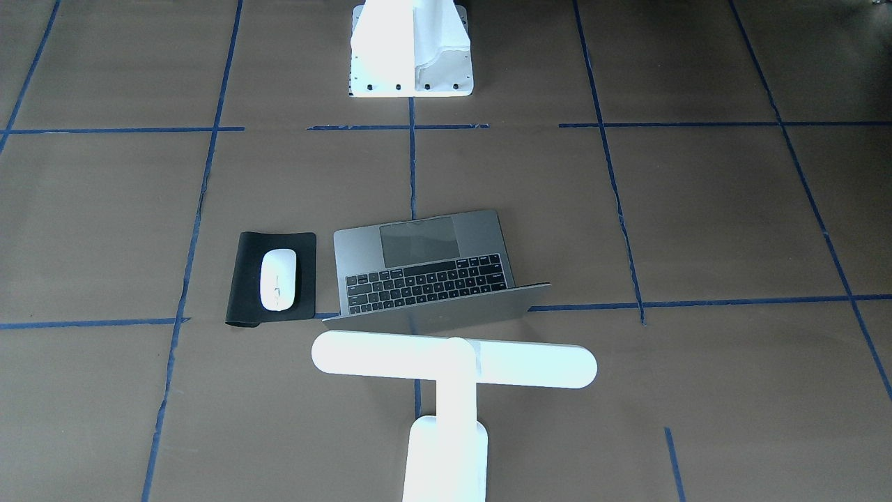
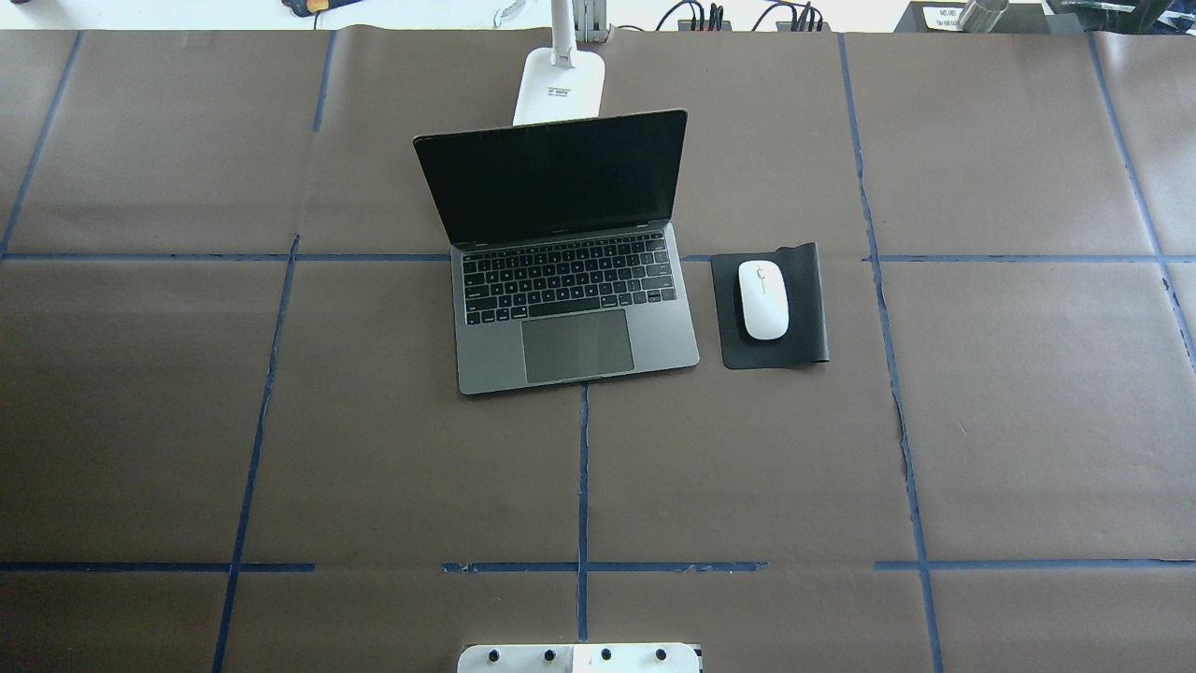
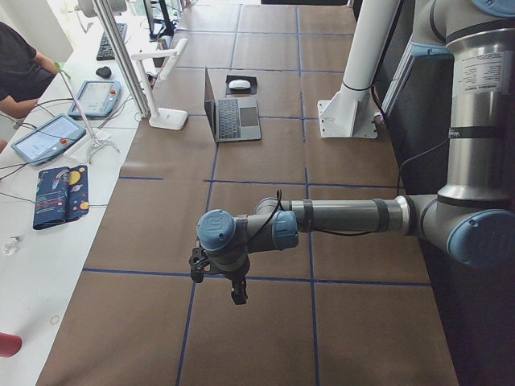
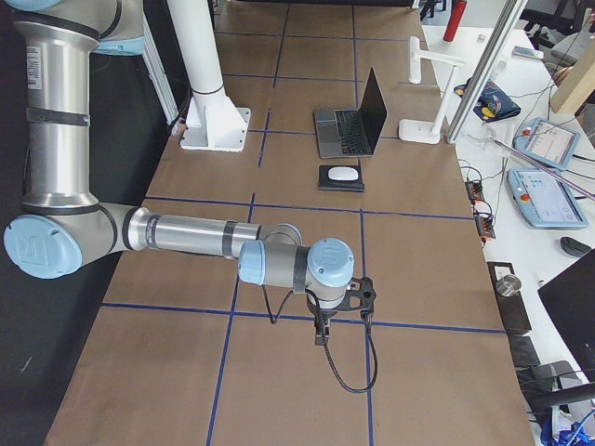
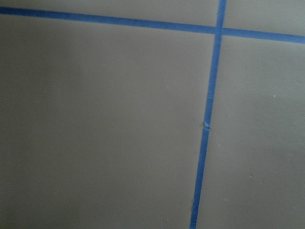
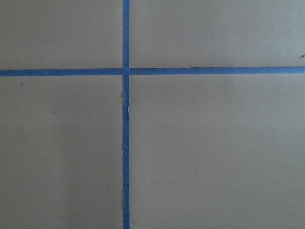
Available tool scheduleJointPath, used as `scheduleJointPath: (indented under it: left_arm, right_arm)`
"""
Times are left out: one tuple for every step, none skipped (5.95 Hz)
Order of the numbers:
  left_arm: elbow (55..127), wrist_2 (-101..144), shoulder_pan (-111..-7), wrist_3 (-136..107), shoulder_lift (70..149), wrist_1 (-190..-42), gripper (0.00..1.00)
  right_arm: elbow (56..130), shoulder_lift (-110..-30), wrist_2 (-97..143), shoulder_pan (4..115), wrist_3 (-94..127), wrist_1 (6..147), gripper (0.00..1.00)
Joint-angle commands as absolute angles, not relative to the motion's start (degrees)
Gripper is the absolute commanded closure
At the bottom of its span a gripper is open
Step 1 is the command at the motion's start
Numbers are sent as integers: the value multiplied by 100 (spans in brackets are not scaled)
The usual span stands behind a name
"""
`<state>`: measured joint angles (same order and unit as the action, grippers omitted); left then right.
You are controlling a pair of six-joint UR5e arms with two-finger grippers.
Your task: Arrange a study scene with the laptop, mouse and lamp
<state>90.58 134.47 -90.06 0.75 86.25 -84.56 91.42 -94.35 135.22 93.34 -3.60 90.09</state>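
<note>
Front-facing view, laptop: the grey laptop (image 1: 425, 268) sits open at the middle of the brown table (image 1: 697, 209), its keys and trackpad toward the robot and the back of its lid toward the camera.
Front-facing view, mouse: the white mouse (image 1: 278, 279) lies on a black mouse pad (image 1: 244, 307) just beside the laptop, on the robot's right.
Front-facing view, lamp: the white lamp (image 1: 453, 359) stands behind the laptop's lid. Its long bar head is level and crosswise, and its base is at the bottom edge.
Front-facing view, pedestal: a white bolted pedestal (image 1: 411, 49) is at the top, well apart from the laptop.
Overhead view, layout: the laptop's dark screen faces the robot. The lamp's base shows beyond the screen at the far edge, and the mouse rests on its pad to the right.
Left side view, left gripper: the left gripper (image 3: 217, 281) hangs above the tabletop at the near end, well apart from the laptop. Its claw is released.
Right side view, right gripper: the right gripper (image 4: 339, 316) hangs above the tabletop at the opposite end, well apart from the mouse. Its claw is released too.
Left wrist view: only brown table covering and crossing blue tape lines (image 5: 209, 95).
Right wrist view: the same covering and a blue tape cross.
</note>
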Motion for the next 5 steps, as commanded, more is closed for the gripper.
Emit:
scheduleJointPath:
  left_arm:
    - [9087, 13447, -9009, 88, 8631, -8613, 0]
    - [9140, 13439, -9009, 97, 8657, -8622, 0]
    - [9254, 13438, -9009, 88, 8649, -8709, 0]
    - [9333, 13412, -9009, 88, 8648, -8780, 0]
    - [9334, 13403, -9000, 97, 8675, -8780, 0]
  right_arm:
    - [9132, -9457, 13544, 9377, -352, 9009, 0]
    - [9141, -9457, 13544, 9413, -352, 9009, 0]
    - [9141, -9457, 13544, 9448, -352, 9009, 0]
    - [9141, -9466, 13535, 9466, -352, 9009, 0]
    - [9132, -9475, 13544, 9527, -352, 9009, 0]
